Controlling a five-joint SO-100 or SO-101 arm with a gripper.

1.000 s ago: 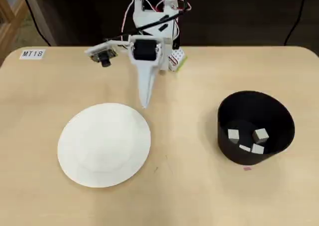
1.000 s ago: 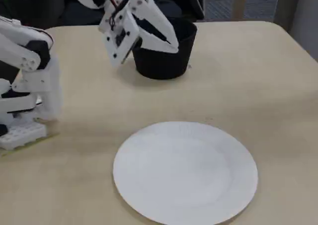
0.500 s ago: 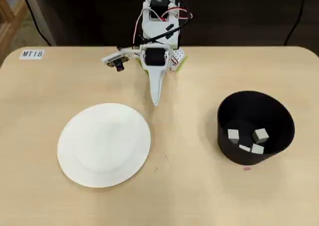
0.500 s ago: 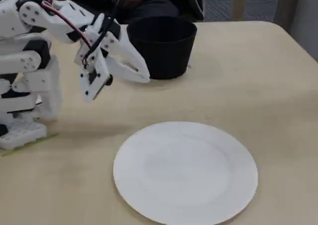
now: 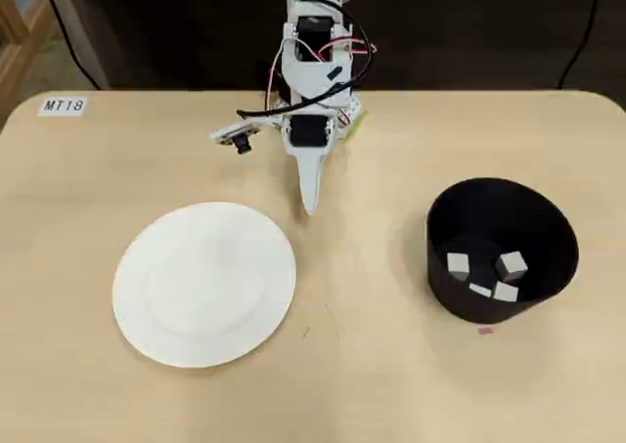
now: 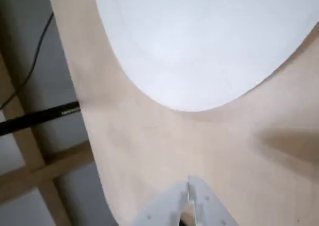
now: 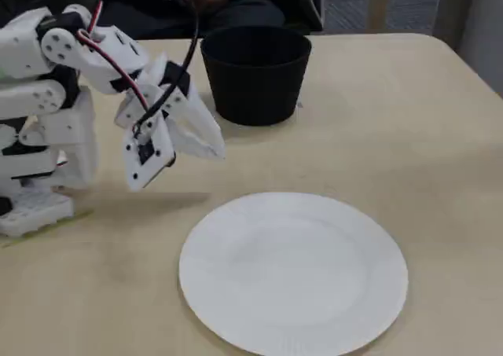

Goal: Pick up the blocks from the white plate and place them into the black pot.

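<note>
Arm has folded back near its base, hand [image 5: 311, 206] closed, empty, pointing tableward.

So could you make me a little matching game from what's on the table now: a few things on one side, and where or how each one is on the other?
Things:
1. blocks
2. white plate
3. fingers
4. label reading MT18

States:
A. bare, nothing lying on it
B. at a far corner of the table in the overhead view
C. lying on the bottom of the black pot
D. closed together and empty, between plate and pot

Pairs: 1-C, 2-A, 3-D, 4-B
</note>
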